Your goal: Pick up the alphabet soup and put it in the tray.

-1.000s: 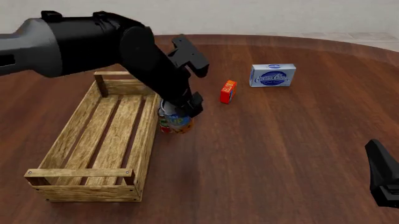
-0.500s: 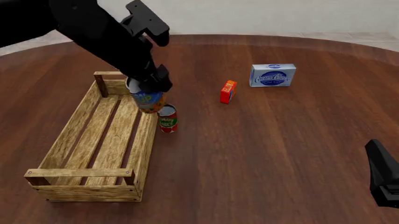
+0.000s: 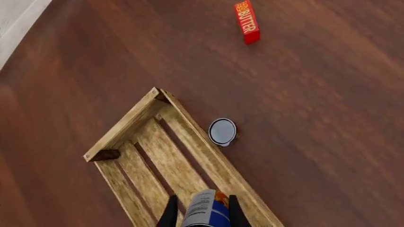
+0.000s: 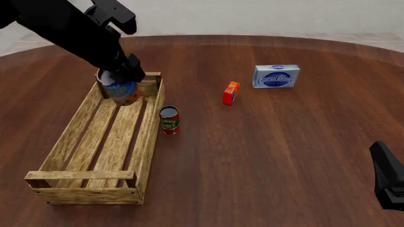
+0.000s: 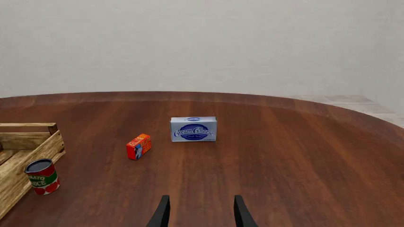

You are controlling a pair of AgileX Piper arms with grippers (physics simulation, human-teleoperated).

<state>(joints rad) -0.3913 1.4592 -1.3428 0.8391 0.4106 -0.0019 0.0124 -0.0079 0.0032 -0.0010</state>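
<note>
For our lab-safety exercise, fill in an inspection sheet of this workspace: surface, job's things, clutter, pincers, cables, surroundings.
Surface: dark wood table, round far edge.
Job's things: alphabet soup held tilted above the far end of the tray, not set down; tray's slats bare.
Clutter: tomato can upright beside the tray's right plank; butter box; cream cheese box.
Pincers: left pincer shut on the soup; right pincer open, holding nothing, low over the near right of the table.
Cables: nothing seen.
Surroundings: plain pale wall; tiled floor past the table.
</note>
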